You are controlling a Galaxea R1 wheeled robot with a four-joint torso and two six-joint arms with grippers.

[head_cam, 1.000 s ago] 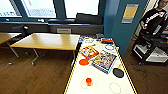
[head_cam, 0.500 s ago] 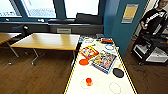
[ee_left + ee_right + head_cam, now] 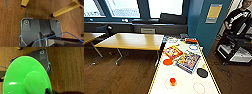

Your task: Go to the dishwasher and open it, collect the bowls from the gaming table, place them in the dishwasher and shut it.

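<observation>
My right gripper's own camera sees the green bowl (image 3: 26,76) large and close in front of the dark wrist plate, seemingly gripped at its rim, though I cannot tell how far either pair of my jaws is open. The orange bowl (image 3: 168,61) lies on the gaming table (image 3: 184,80), just beside the red game box (image 3: 173,52) and a short gap in from the table's left yellow edge. Left of that table, bare wooden floor (image 3: 121,75) runs to the wooden table (image 3: 131,41), and a person (image 3: 238,18) stands off to its right by a dark cart (image 3: 234,48)
</observation>
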